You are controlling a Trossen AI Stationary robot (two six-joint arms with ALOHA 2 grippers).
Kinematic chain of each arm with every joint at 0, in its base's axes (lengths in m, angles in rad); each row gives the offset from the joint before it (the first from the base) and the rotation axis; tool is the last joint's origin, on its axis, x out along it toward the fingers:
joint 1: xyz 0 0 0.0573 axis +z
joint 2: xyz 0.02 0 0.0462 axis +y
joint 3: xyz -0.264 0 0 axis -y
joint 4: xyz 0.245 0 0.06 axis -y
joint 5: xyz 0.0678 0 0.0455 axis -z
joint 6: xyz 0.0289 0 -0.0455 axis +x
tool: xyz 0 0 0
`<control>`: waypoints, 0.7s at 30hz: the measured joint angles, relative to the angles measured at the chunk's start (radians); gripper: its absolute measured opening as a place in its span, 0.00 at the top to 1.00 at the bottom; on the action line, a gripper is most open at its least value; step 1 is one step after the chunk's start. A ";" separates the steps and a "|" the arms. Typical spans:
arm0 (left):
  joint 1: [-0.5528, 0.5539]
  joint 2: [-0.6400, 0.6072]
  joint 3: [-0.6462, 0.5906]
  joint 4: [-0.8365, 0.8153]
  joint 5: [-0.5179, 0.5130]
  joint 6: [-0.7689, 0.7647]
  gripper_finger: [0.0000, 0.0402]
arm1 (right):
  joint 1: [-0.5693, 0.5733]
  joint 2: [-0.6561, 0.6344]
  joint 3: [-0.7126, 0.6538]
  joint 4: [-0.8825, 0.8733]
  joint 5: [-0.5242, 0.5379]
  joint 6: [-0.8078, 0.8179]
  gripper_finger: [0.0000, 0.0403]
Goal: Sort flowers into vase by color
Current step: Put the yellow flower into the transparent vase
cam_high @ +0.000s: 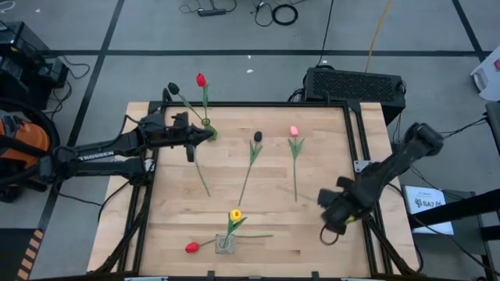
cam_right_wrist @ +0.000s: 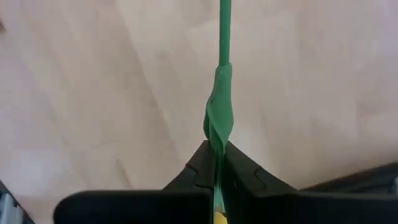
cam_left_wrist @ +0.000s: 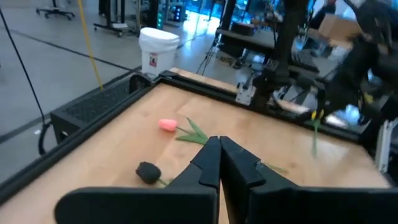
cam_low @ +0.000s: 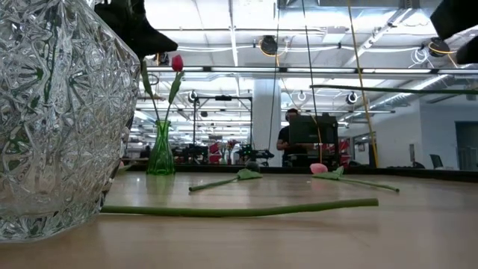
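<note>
A green vase [cam_high: 208,129] at the far left holds a red tulip [cam_high: 201,80] and a dark one [cam_high: 173,88]. My left gripper [cam_left_wrist: 219,146] is shut and empty beside it [cam_high: 209,134]. A clear glass vase [cam_high: 225,245] at the near edge holds a yellow tulip [cam_high: 235,215]. A red tulip [cam_high: 191,247] lies on the table beside that vase. A dark tulip [cam_high: 258,136], a pink tulip [cam_high: 294,130] and a third tulip, its head hidden under my left gripper, also lie on the table. My right gripper [cam_high: 334,209], above the near right, is shut on a yellow tulip [cam_left_wrist: 317,116]. My right gripper pinches the yellow tulip's stem [cam_right_wrist: 217,144] between its two fingers, at the base of a leaf [cam_right_wrist: 219,118] and close to the head. The yellow head [cam_right_wrist: 216,218] shows behind the fingers. The fingers point down across the stem. The stem sticks out level from them, clear of the table.
A dark rail [cam_high: 355,148] frames the wooden table. A black box [cam_high: 355,82] stands behind the far right corner and a white bucket [cam_left_wrist: 158,46] beyond the far edge. A person [cam_low: 293,131] sits behind a monitor in the room beyond.
</note>
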 joint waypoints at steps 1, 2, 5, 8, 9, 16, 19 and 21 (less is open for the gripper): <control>0.000 0.014 0.010 0.001 -0.001 0.018 0.98 | -0.011 -0.051 -0.028 0.029 0.009 0.032 1.00; 0.000 0.028 0.020 0.005 -0.001 0.031 0.98 | -0.024 -0.105 -0.055 0.060 0.025 0.068 1.00; 0.000 0.076 0.055 0.000 -0.001 0.059 0.98 | -0.068 -0.260 -0.146 0.155 0.086 0.170 1.00; -0.007 0.134 0.098 -0.001 -0.001 0.107 0.98 | -0.123 -0.417 -0.222 0.302 0.209 0.247 1.00; -0.011 0.154 0.115 -0.005 -0.001 0.133 0.98 | -0.143 -0.464 -0.245 0.345 0.255 0.254 1.00; -0.056 0.318 0.294 -0.007 -0.039 0.377 0.98 | -0.300 -0.749 -0.356 0.619 0.398 0.237 1.00; -0.086 0.393 0.391 -0.004 -0.117 0.545 0.98 | -0.358 -0.834 -0.392 0.727 0.381 0.226 1.00; -0.106 0.444 0.460 -0.002 -0.174 0.666 0.98 | -0.387 -0.876 -0.408 0.773 0.359 0.230 1.00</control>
